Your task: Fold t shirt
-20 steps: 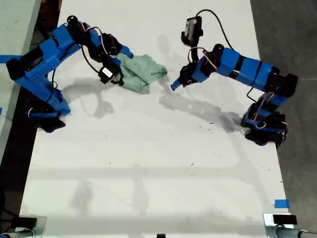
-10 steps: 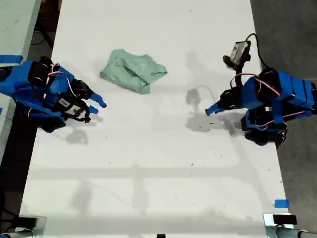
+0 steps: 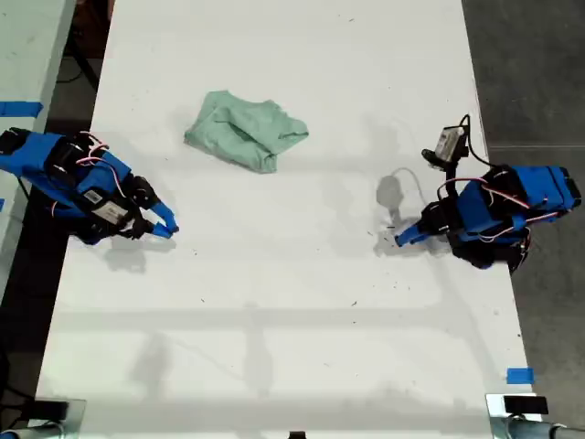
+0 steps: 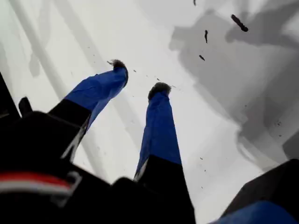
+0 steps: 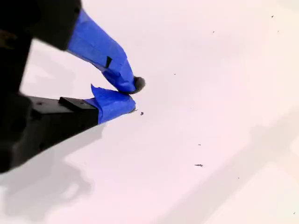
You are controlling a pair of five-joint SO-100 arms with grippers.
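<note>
— My first gripper (image 4: 139, 77) is seen parted and empty; my second gripper (image 5: 135, 97) is pinched shut on nothing.
— And the t shirt (image 3: 245, 131)?
— Left bundled on the table (image 3: 274, 302), well apart (both arms have been withdrawn); folding is judged over.

My first gripper (image 4: 138, 78) fingers parted, my second gripper (image 5: 133, 97) fingers closed

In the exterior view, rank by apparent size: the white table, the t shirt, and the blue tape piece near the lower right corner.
1. White table, by far the largest.
2. T shirt, a crumpled mint-green bundle.
3. Blue tape piece, smallest.
All three lie at table height, so nearness to the camera does not blur the order.
</note>
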